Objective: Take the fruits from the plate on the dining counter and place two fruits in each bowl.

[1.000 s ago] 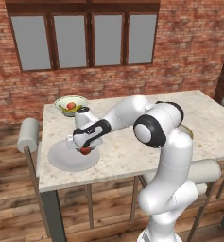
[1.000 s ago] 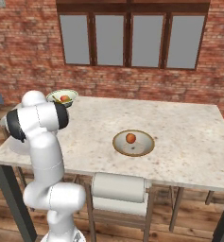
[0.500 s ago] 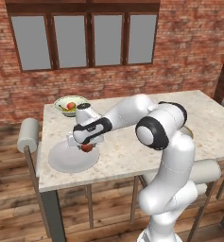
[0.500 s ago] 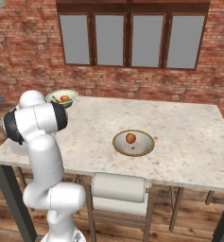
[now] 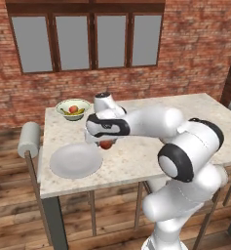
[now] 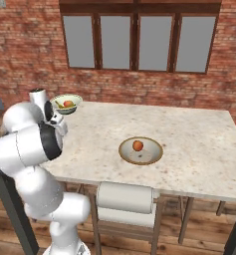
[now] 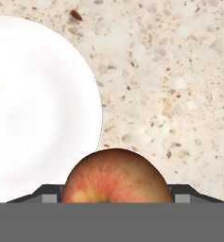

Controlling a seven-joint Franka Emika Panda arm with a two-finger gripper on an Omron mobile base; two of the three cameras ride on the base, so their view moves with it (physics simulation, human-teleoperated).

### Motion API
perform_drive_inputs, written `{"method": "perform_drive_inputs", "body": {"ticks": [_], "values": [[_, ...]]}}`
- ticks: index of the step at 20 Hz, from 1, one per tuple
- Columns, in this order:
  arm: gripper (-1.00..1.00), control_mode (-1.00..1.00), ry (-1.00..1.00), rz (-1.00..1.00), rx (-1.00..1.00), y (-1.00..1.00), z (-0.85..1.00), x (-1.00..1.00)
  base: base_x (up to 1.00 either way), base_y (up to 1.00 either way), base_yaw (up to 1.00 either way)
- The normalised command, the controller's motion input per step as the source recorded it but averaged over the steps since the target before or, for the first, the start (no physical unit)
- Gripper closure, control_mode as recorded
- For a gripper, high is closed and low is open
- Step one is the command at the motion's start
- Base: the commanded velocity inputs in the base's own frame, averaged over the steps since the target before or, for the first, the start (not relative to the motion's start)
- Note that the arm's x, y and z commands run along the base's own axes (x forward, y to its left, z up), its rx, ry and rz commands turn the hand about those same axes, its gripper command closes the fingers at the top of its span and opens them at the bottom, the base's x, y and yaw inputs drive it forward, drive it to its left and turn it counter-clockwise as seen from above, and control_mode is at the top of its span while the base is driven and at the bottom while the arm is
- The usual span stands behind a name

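Observation:
My gripper point(image 5: 105, 141) is shut on a round red-orange apple point(image 5: 105, 144), held just above the dining counter point(image 5: 136, 161) off the plate's right edge. In the hand view the apple point(image 7: 114, 177) sits between the fingertips, with the plate point(image 7: 38, 104) to its left and the speckled counter point(image 7: 179, 94) under it. The flat pale plate point(image 5: 75, 159) has nothing on it. The pale green-white bowl point(image 5: 73, 117) at the back left holds a red fruit point(image 5: 73, 108) and a yellow banana piece point(image 5: 78, 112). The tan bowl point(image 6: 147, 158) holds one apple point(image 6: 138, 145).
A padded stool back point(image 5: 28, 139) stands at the counter's left end, and another stool point(image 6: 125, 198) sits at the near side below the tan bowl. A brick wall with windows runs behind the counter. My own arm point(image 5: 151, 122) stretches across the counter's middle.
The gripper has carried the apple to the right, from over the plate to past its right edge. The bowls and their fruit have not moved.

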Motion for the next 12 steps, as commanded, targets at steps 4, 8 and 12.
{"method": "perform_drive_inputs", "body": {"ticks": [4,8,12], "values": [[1.0,-1.0,0.0,0.0,0.04,-1.0,0.54,-0.42,0.0,0.0,0.0],[1.0,-1.0,0.0,0.0,0.1,-1.0,0.36,-0.34,0.0,0.0,0.0],[1.0,-1.0,0.0,0.0,0.06,-1.0,0.2,-0.2,0.0,0.0,0.0]]}}
